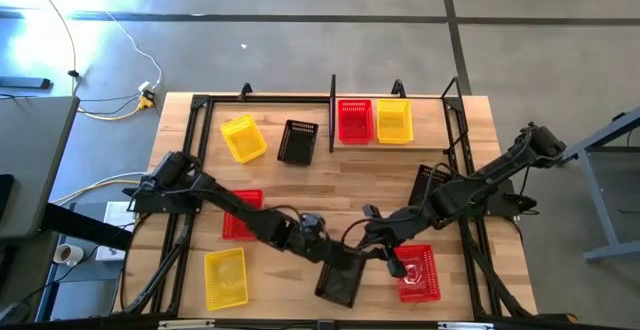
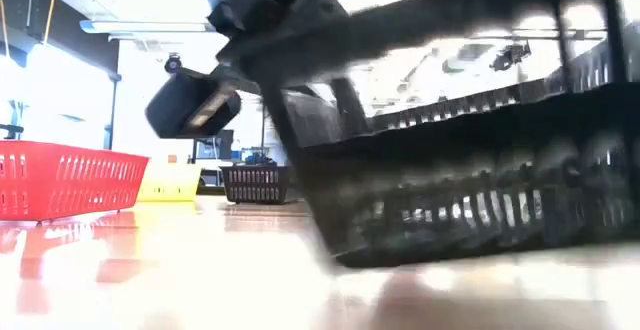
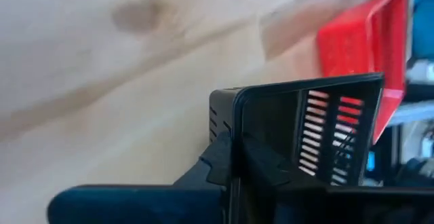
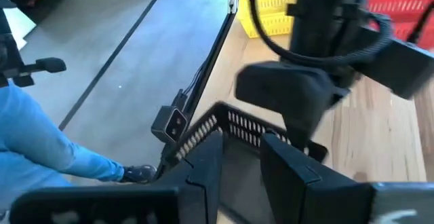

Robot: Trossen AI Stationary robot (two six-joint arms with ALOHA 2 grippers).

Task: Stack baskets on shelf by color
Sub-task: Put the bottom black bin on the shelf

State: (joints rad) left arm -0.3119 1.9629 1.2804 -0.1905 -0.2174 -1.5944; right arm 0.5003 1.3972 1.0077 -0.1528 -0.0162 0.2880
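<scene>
A black basket [image 1: 340,275] sits tilted at the table's near middle, with only my left gripper on it. My left gripper [image 1: 330,253] comes from the left and is shut on one wall. My right gripper [image 1: 370,242] comes from the right, its fingers part open, short of the rim. In the low view the black basket [image 2: 470,170] leans, its lower edge [image 2: 345,255] at the tabletop. A red basket [image 1: 354,120] and a yellow basket [image 1: 393,120] stand on the shelf [image 1: 425,142] at the far right. My left gripper pinches a wall of the black basket close to a corner [image 3: 236,125], one finger inside and one outside [image 3: 220,159]. The fingers come slanting down from the table's left. The basket is tilted in the hold. My right gripper is part open, short of the basket's rim [image 4: 237,130] near a corner, slanting down from the table's right. Its fingers [image 4: 203,163] do not touch the basket yet.
Loose on the table are a yellow basket [image 1: 243,137] and a black basket [image 1: 297,141] at the far left, a red basket [image 1: 241,215] under the left arm, a yellow basket [image 1: 225,275] near left, a red basket [image 1: 418,273] near right and a black basket [image 1: 430,182] under the right arm.
</scene>
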